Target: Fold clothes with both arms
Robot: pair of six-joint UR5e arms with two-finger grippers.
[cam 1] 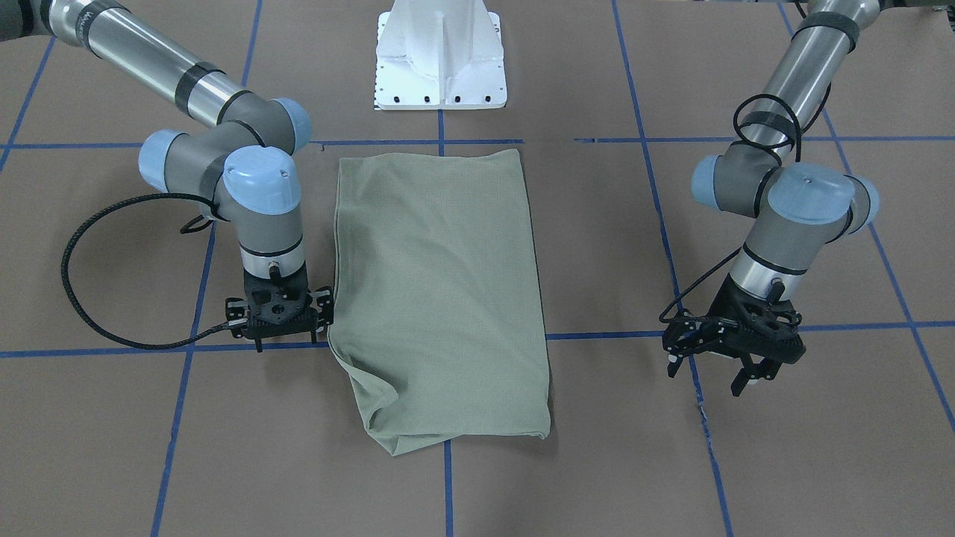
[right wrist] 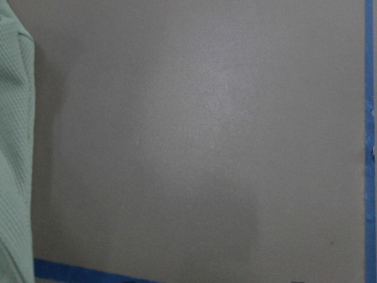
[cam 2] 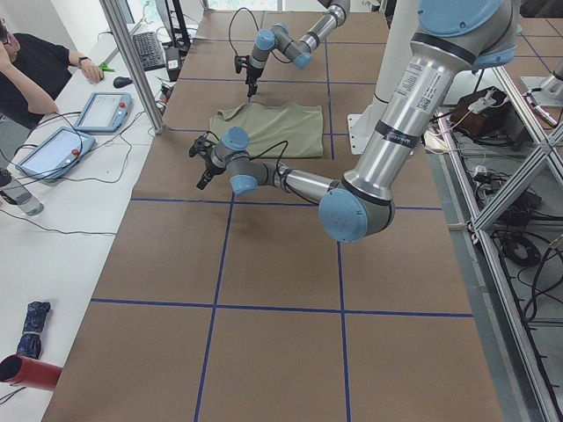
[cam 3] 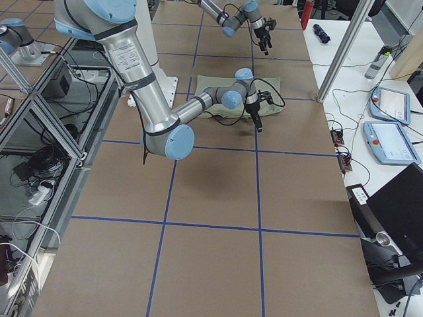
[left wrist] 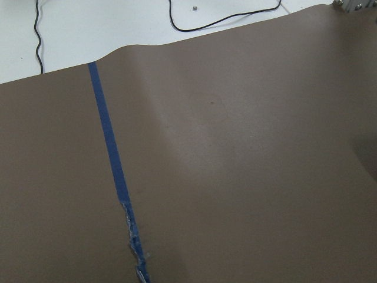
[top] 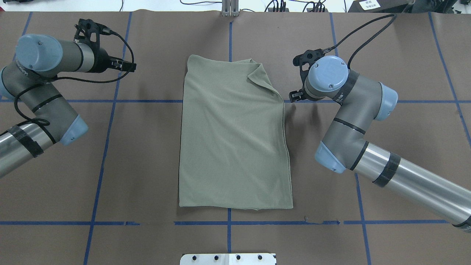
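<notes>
The sage-green knit shirt (cam 1: 440,283) lies flat in the middle of the table (cam 1: 597,462), between the two arms. It is folded into one long narrow rectangle. No sleeve, neck or tag shows, so I judge that the sides and sleeves are already folded in. At the end far from the robot, the corner (top: 263,75) on its right side is turned over and wrinkled. The other edges look quite straight.

The right gripper (cam 1: 280,321) points down, just beside this long edge of the shirt and near the wrinkled corner. Its wrist camera shows only a strip of green cloth at the border of the view, and nothing between the fingers. It holds nothing, and its fingers are well open. The left gripper (cam 1: 750,380) hangs above the bare brown paper near a blue tape line (cam 1: 612,335), well apart from the shirt. Its fingertips are wide apart, and it is empty.

The step in hand is probably the last fold, which brings one short end over the other. For this, each gripper must take one corner of the same end. The left gripper has the longer way to go. The turned corner may need to be flattened, otherwise the fold will be uneven.
</notes>
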